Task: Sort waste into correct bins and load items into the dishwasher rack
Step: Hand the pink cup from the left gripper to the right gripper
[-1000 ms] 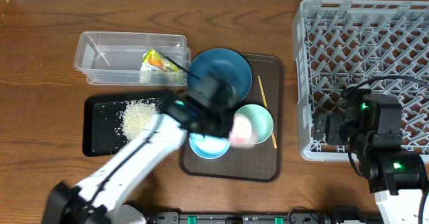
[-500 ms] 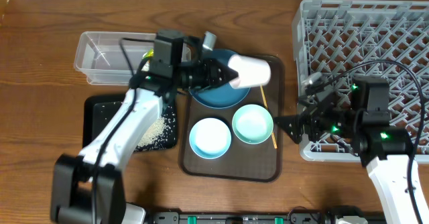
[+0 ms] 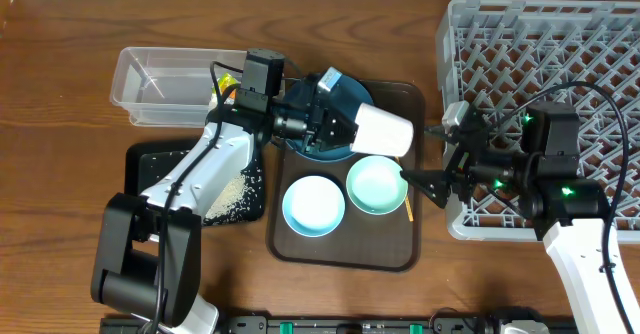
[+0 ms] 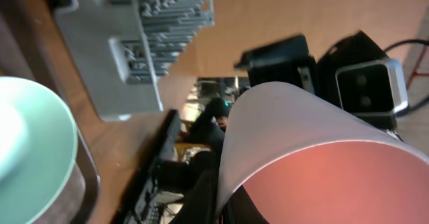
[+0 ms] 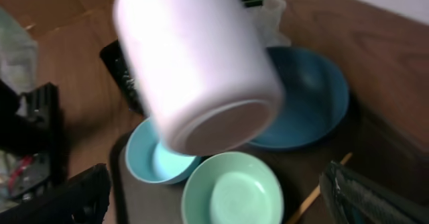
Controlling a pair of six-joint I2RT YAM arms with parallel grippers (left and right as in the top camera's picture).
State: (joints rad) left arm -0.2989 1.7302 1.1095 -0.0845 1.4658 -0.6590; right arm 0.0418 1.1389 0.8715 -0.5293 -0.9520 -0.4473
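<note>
Left gripper (image 3: 335, 126) closed on pink cup (image 3: 384, 130), holds it sideways over far half of brown tray (image 3: 340, 249), above dark blue bowl (image 3: 348, 89). Right gripper (image 3: 440, 154) wide open at tray's right edge, just beside cup. Risk: left lets go before right closes; cup drops on mint-green bowl (image 3: 377, 186), maybe rolls off tray. Smooth wall can slip.

Cannot make out the left gripper's (image 3: 338, 124) fingertips behind the pink cup (image 3: 383, 130). Mostly covered by both, at the brown tray's (image 3: 350, 249) far edge: the dark blue bowl (image 3: 350, 92). Blurred in the right wrist view, that cup. Cropped at the overhead's right edge: the dishwasher rack (image 3: 540, 54).
</note>
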